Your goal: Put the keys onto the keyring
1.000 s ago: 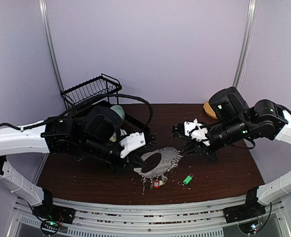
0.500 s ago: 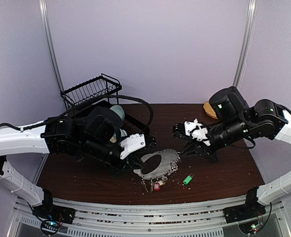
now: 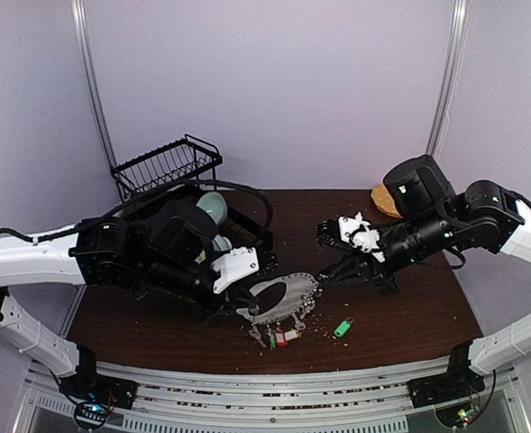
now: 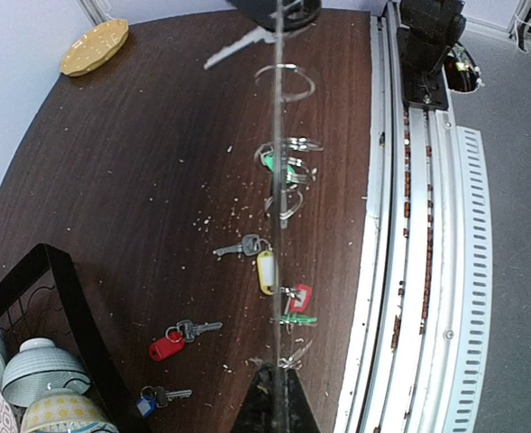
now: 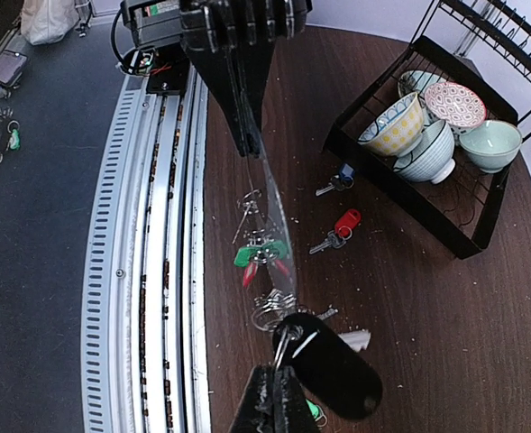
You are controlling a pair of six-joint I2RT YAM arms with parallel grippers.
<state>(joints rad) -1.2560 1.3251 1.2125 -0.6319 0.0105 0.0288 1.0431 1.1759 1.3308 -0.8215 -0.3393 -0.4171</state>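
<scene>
The keyring (image 3: 283,298) is held off the table between both grippers. My left gripper (image 3: 245,305) is shut on its left end. In the left wrist view the keyring (image 4: 279,180) shows edge-on as a thin line running up from the gripper (image 4: 279,397). Red-tagged (image 4: 299,298) and green-tagged (image 4: 297,318) keys hang from it; a yellow-tagged key (image 4: 265,271) hangs from it too. My right gripper (image 5: 274,397) is shut on the small ring of a black-tagged key (image 5: 328,365) at the keyring's right end (image 3: 324,275). Another green-tagged key (image 3: 342,327) lies on the table.
A red-tagged key (image 4: 170,341) and a blue-tagged key (image 4: 152,397) lie on the table near the black rack (image 5: 400,194) that holds several bowls. A yellow-orange plate (image 3: 382,200) sits at the back right. The slotted rail (image 4: 409,225) runs along the near edge.
The keyring and my left gripper have shifted slightly left and toward the near edge. The hanging keys moved with the ring. Both grips are unchanged.
</scene>
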